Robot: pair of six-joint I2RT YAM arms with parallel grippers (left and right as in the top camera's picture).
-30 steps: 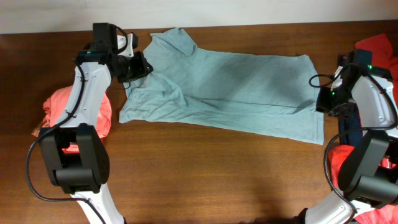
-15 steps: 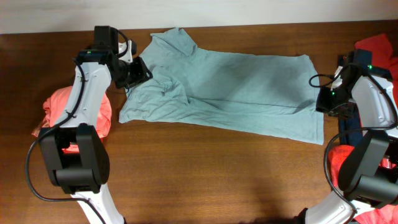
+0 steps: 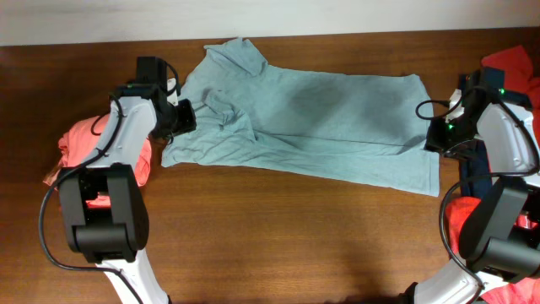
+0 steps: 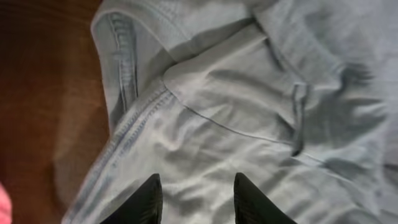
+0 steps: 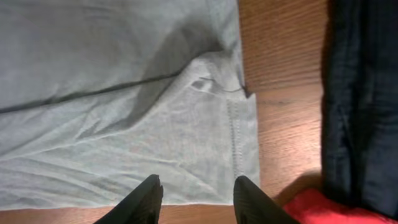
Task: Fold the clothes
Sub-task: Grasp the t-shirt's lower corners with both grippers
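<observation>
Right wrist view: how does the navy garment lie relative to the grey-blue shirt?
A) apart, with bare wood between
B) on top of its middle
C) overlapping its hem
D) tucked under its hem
A: the navy garment lies apart from the shirt, with a strip of table showing between them.

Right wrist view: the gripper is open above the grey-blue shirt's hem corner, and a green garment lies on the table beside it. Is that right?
The colour is wrong: navy, not green. The right wrist view shows the right gripper open above the hem corner of the grey-blue shirt, and the navy garment lying on the table beside it.
</observation>
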